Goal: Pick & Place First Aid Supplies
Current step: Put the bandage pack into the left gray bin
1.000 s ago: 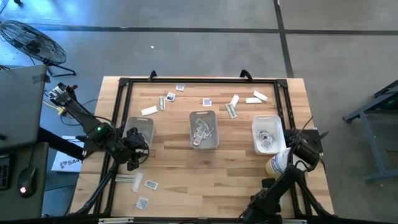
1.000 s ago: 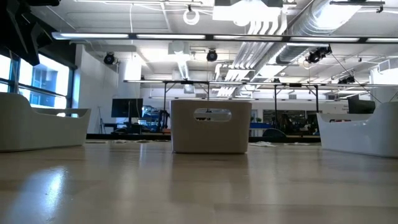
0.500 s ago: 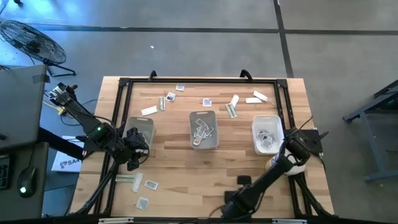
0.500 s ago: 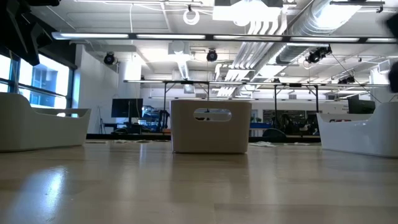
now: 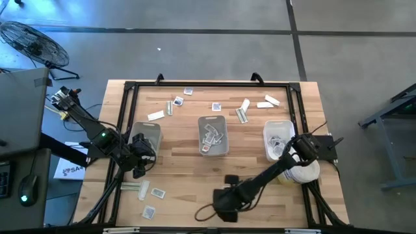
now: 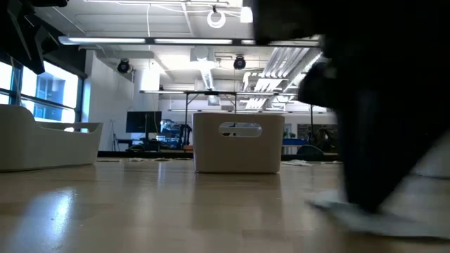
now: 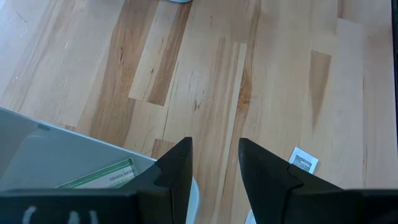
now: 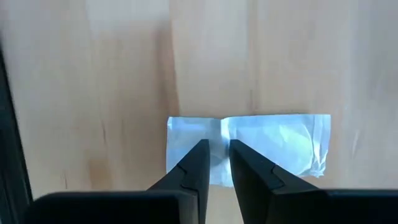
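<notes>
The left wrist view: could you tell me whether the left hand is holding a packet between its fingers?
No, the left hand holds nothing: bare wooden table shows through the gap between its fingers, and the square sachet lies apart on the wood.

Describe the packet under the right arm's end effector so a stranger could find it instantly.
Start at the middle grey tray and move toward the table's near edge. There the right end effector holds a plain white oblong wrapper, pinched between its fingers just over bare wood; unlike the printed sachets by the left arm, it shows no print.
</notes>
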Robot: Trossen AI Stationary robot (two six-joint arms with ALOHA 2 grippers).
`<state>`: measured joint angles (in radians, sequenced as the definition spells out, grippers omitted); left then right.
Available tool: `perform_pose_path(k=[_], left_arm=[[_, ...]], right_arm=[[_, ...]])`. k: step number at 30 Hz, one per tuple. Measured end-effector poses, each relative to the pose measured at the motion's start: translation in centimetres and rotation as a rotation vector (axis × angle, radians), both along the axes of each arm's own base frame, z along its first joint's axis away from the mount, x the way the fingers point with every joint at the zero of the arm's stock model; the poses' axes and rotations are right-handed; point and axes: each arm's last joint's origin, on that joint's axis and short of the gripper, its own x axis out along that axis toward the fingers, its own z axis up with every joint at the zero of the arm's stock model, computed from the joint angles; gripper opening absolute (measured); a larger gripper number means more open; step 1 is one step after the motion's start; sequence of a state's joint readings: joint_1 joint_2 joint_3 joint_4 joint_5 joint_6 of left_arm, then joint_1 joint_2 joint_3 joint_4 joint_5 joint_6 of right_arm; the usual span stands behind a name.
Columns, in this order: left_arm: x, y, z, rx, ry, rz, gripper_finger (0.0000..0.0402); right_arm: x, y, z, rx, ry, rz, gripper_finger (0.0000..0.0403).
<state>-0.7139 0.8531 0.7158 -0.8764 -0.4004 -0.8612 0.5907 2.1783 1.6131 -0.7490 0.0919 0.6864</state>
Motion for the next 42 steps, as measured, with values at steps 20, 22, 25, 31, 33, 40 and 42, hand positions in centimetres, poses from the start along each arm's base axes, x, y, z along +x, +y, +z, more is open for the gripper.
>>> perform_pose_path(k=[20,22,25,31,33,40,42], left_arm=[[0.0,0.0,0.0,-0.002,-0.002,0.001,0.0128],[0.0,0.0,0.0,-0.002,-0.003,0.0,0.0128],[0.0,0.0,0.0,-0.002,-0.003,0.001,0.0128],[0.0,0.0,0.0,-0.004,-0.005,0.0,0.0128],[0.0,0.0,0.0,-0.005,-0.005,0.0,0.0128],[0.0,0.0,0.0,-0.005,-0.005,0.001,0.0128],[0.0,0.0,0.0,-0.005,-0.005,0.0,0.0128]], right_arm=[[0.9,1.9,1.0,0.058,-0.246,0.165,0.011],[0.2,2.3,0.3,0.035,-0.244,0.173,0.0108],[-0.7,2.1,-1.3,-0.001,-0.244,0.173,0.0105],[-0.7,1.8,-1.9,-0.019,-0.3,0.178,0.0101],[-0.6,1.8,-1.6,-0.03,-0.31,0.203,0.0101],[0.2,1.2,-0.5,-0.098,-0.367,0.223,0.0101],[0.4,0.6,-1.0,-0.103,-0.365,0.23,0.0101]])
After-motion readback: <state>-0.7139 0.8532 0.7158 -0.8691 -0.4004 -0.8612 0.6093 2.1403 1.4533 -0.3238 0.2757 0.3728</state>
